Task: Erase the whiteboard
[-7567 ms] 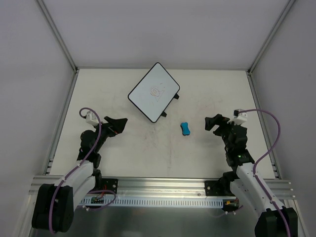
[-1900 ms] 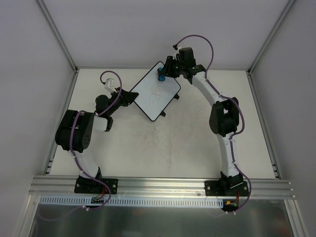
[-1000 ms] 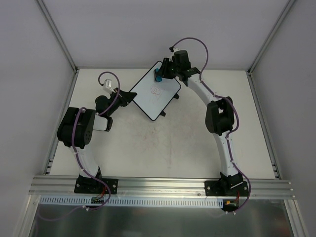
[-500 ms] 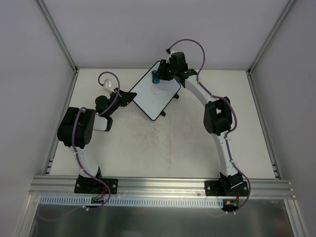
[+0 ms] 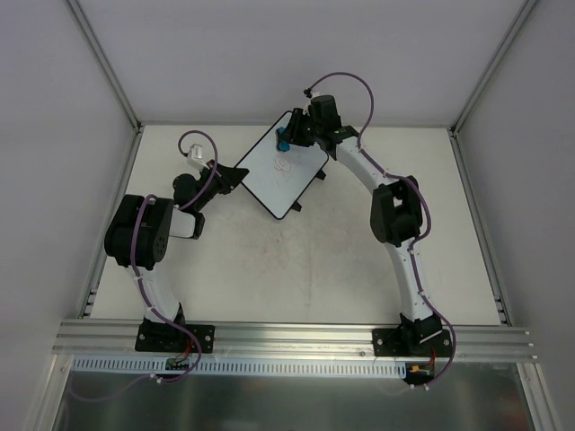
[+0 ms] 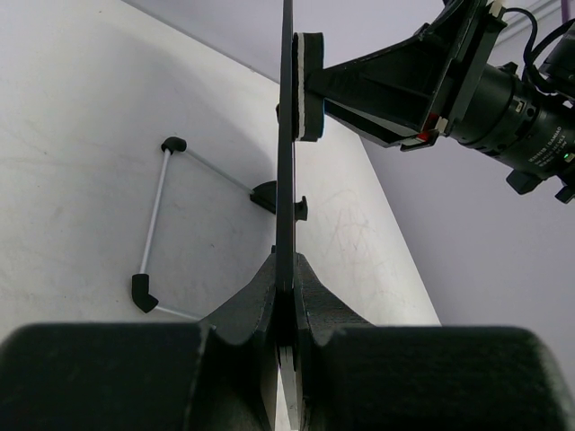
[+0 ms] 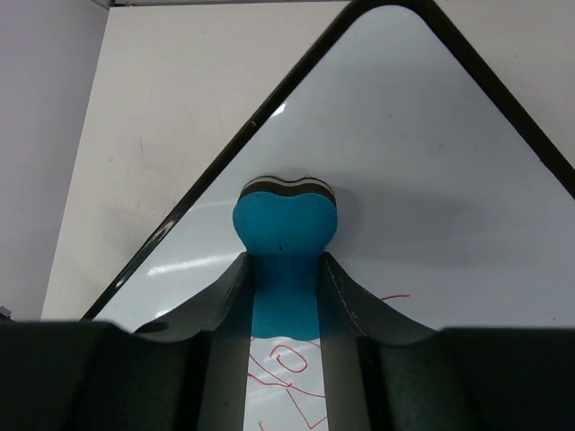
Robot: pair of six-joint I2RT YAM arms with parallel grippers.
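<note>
Overhead, the whiteboard (image 5: 286, 180) lies skewed at the twelve o'clock end of the table (image 5: 359, 260), well away from the arm bases. The left gripper (image 5: 237, 176) is clenched on its nine o'clock corner. The right gripper (image 5: 289, 137) grasps the blue eraser (image 5: 282, 141) at the board's far corner, at twelve o'clock of the red scribble (image 5: 284, 167). From the left wrist, the board shows edge-on, pinched between the fingers, with the eraser's pad against its face and a wire stand (image 6: 154, 224) at nine o'clock. From the right wrist, the scribble lies unwiped at six o'clock of the eraser. Wiping looks barely begun; next the eraser needs dragging toward six o'clock across the marks, pressed down, while the left arm braces the board.
</note>
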